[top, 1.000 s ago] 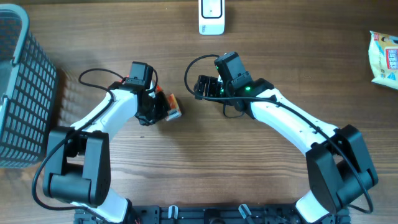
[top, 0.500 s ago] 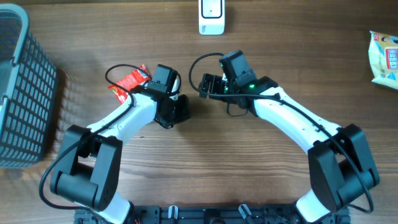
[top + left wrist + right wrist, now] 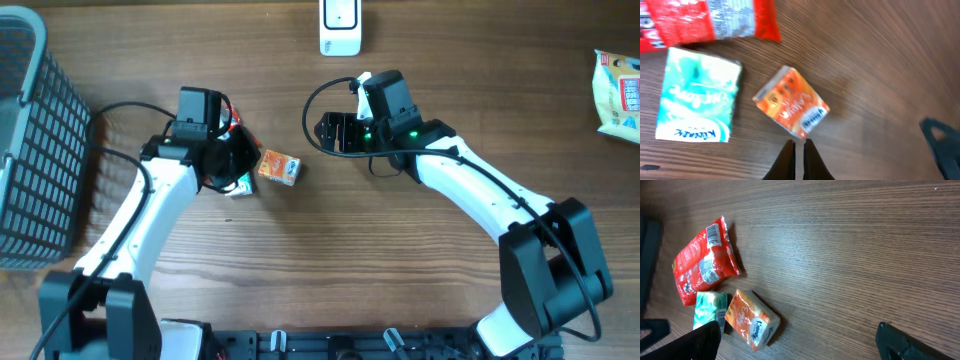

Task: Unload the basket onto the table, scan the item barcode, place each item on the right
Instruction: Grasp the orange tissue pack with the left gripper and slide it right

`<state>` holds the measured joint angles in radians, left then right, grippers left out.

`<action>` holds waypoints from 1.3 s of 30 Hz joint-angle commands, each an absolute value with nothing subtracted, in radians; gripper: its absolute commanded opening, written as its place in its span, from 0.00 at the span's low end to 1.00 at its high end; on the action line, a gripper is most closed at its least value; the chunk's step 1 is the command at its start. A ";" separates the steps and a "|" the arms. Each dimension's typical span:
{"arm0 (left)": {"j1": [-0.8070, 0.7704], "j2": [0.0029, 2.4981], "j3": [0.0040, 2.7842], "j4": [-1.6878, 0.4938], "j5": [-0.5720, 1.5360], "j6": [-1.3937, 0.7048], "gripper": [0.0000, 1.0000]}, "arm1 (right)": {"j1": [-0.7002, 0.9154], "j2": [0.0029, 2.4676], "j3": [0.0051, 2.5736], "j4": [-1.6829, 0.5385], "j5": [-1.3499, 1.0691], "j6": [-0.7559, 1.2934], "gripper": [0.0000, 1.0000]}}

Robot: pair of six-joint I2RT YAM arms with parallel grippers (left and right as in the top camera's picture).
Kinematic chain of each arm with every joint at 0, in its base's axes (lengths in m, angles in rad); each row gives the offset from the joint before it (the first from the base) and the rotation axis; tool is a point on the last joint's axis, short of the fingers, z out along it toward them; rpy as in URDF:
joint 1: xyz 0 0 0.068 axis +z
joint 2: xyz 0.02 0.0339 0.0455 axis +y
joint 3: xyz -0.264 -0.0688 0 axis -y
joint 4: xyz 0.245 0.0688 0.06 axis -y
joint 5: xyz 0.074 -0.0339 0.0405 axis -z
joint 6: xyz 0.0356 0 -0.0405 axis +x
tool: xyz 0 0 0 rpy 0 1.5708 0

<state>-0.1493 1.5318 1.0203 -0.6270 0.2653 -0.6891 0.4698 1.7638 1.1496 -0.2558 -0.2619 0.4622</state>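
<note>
The orange carton (image 3: 279, 167), a small glossy block, lies on the wood-grain table (image 3: 400, 280), just right of a flat green pack (image 3: 697, 100) and a crinkly red pouch (image 3: 705, 20). The left gripper (image 3: 799, 144) is clenched, empty, beside it. The right gripper (image 3: 328, 133) gapes empty.

We've got white shells on the left arm (image 3: 150, 215) and right arm (image 3: 480, 195), chunky black joints, looping black cables (image 3: 312, 100), and a green light (image 3: 407, 133) on the right.
</note>
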 commanded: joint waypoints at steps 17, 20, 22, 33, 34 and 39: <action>-0.196 1.770 1.027 -0.476 0.070 -0.771 0.04 | 0.474 1.777 1.105 -0.266 -0.206 0.474 0.99; -0.199 1.787 1.027 -0.446 0.089 -0.767 0.04 | 0.474 1.777 1.105 -0.266 -0.206 0.474 0.99; -0.205 1.802 1.027 -0.428 0.104 -0.767 0.04 | 0.474 1.777 1.105 -0.266 -0.206 0.474 0.99; -0.273 1.880 1.027 -0.343 0.272 -0.642 0.04 | 0.473 1.777 1.105 -0.271 -0.202 0.471 0.99; -0.278 1.880 1.027 -0.340 0.273 -0.627 0.04 | 0.472 1.777 1.105 -0.274 -0.199 0.471 0.99; -0.281 1.880 1.027 -0.328 0.434 -0.447 0.04 | 0.463 1.777 1.105 -0.278 -0.195 0.472 1.00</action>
<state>-0.2806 1.8664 1.0206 -0.3420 0.2783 -0.6121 0.4702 1.7638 1.1122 -0.2756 -0.2169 0.4698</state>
